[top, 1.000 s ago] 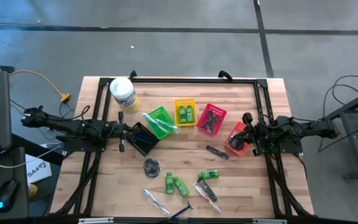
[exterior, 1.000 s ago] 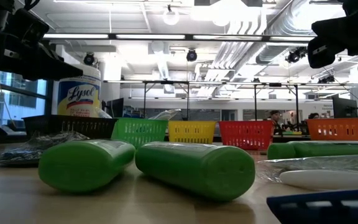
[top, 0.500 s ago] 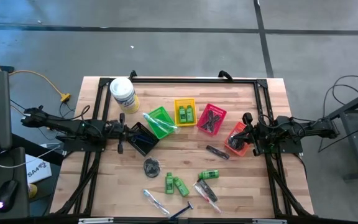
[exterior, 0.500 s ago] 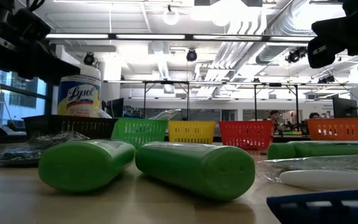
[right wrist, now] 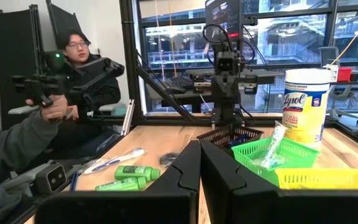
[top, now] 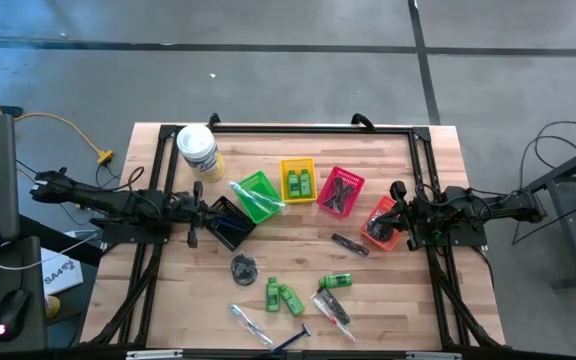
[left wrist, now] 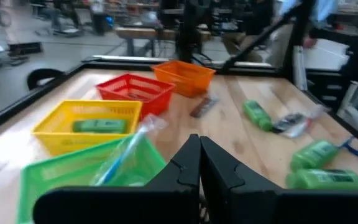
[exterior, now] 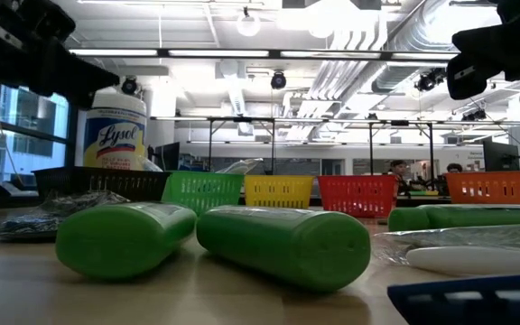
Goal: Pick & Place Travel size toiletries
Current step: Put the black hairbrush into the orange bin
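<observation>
Wooden table (top: 298, 150) fills the high view, with the left gripper (top: 196, 211) at nine o'clock, fingers pressed together beside a black basket (top: 230, 223), and the right gripper (top: 397, 213) at three o'clock, fingers also pressed together beside an orange basket (top: 381, 222). Green (top: 257, 196), yellow (top: 299, 179) and red (top: 341, 191) baskets sit around the centre, and the tub (top: 197, 150) stands at eleven o'clock. Loose toiletries lie toward six o'clock: green bottles (top: 281, 295), one more bottle (top: 336, 281), a dark coil (top: 244, 267), a comb (top: 350, 244), a toothbrush in a clear wrapper (top: 248, 322) and a razor (top: 293, 340). In the low view, two green bottles (exterior: 283, 244) lie on their sides up close, with the tub (exterior: 115, 134) and the row of baskets behind them. In the left wrist view, the closed fingers (left wrist: 213, 168) point over the green basket (left wrist: 79, 171), which holds a toothbrush in a clear wrapper (left wrist: 126, 152); the yellow basket (left wrist: 86, 124) holds a green bottle (left wrist: 101, 126). In the right wrist view, the closed fingers (right wrist: 213, 171) face the left arm across the table, and a person (right wrist: 73, 81) sits at ten o'clock beyond the table edge.
</observation>
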`<state>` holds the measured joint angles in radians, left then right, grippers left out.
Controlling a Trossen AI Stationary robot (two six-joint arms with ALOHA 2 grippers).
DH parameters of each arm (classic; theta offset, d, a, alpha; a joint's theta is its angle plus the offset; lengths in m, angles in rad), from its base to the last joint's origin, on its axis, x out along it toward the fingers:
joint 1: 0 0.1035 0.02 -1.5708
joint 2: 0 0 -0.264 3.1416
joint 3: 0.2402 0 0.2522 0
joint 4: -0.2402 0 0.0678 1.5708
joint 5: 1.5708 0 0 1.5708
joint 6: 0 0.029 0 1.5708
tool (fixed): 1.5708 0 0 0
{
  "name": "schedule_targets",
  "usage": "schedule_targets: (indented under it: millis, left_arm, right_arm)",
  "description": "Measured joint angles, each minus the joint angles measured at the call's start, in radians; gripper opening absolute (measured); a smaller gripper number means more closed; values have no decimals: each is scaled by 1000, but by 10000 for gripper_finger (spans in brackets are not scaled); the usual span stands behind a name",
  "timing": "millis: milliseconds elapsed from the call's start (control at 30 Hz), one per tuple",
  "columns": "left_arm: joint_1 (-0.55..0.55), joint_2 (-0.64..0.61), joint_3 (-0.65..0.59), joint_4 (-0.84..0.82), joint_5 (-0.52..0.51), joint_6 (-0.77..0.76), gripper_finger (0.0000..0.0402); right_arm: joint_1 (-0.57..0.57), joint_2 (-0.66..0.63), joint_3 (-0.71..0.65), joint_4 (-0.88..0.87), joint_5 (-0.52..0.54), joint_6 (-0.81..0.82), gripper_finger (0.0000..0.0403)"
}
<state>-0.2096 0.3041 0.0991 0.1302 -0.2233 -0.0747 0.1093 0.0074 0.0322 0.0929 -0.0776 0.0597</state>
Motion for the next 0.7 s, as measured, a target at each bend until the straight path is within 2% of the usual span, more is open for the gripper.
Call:
schedule_targets:
  millis: [133, 267, 400, 567, 700]
  left_arm:
    - [-1, 115, 73, -4, 85, 22, 0]
    - [0, 284, 178, -30, 79, 39, 8]
    - [0, 488, 311, -95, 76, -16, 41]
    - [0, 749, 530, -341, 77, -23, 98]
    - [0, 939, 694, -519, 118, 20, 143]
  right_arm:
    - [0, 0, 0, -8, 0, -1, 2]
    - [0, 0, 0, -11, 0, -1, 2]
    - [0, 0, 0, -11, 0, -2, 2]
    - [0, 0, 0, -14, -3, -2, 2]
    - [0, 0, 0, -35, -4, -2, 2]
